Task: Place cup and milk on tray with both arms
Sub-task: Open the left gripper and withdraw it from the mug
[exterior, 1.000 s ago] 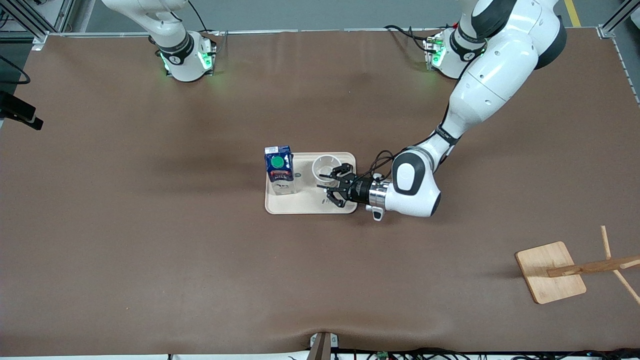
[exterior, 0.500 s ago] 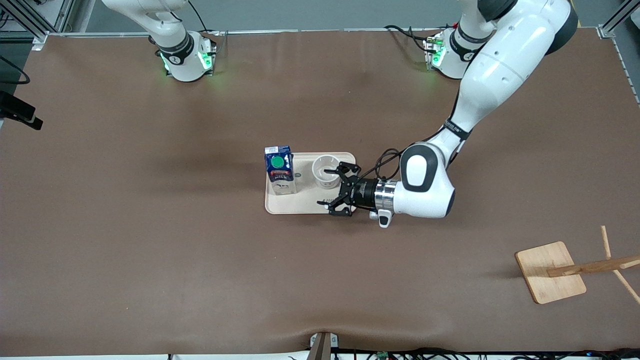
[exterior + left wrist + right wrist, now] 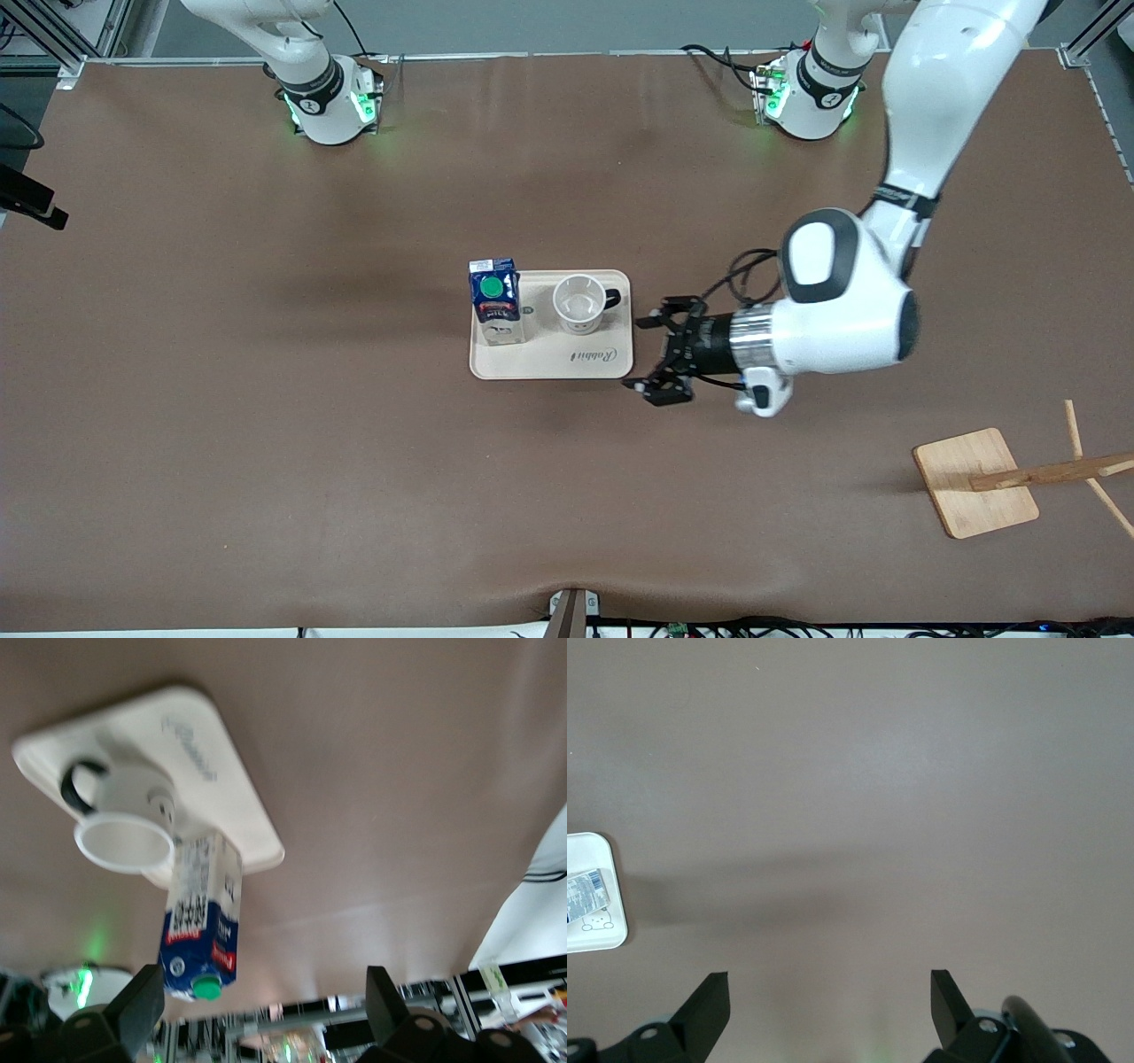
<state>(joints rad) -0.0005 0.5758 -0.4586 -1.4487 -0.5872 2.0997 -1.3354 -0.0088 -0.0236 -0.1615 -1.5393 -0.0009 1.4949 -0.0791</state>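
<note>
Standing upright on the tray, the milk and cup are looking light; the cup's handle suits gripping. Left gripper is hovering beside the tray, jaws apart; right gripper is waiting over bare tabletop, jaws apart.

place: robot lab | evidence: aluminium frame; bench-mounted arm bases
</note>
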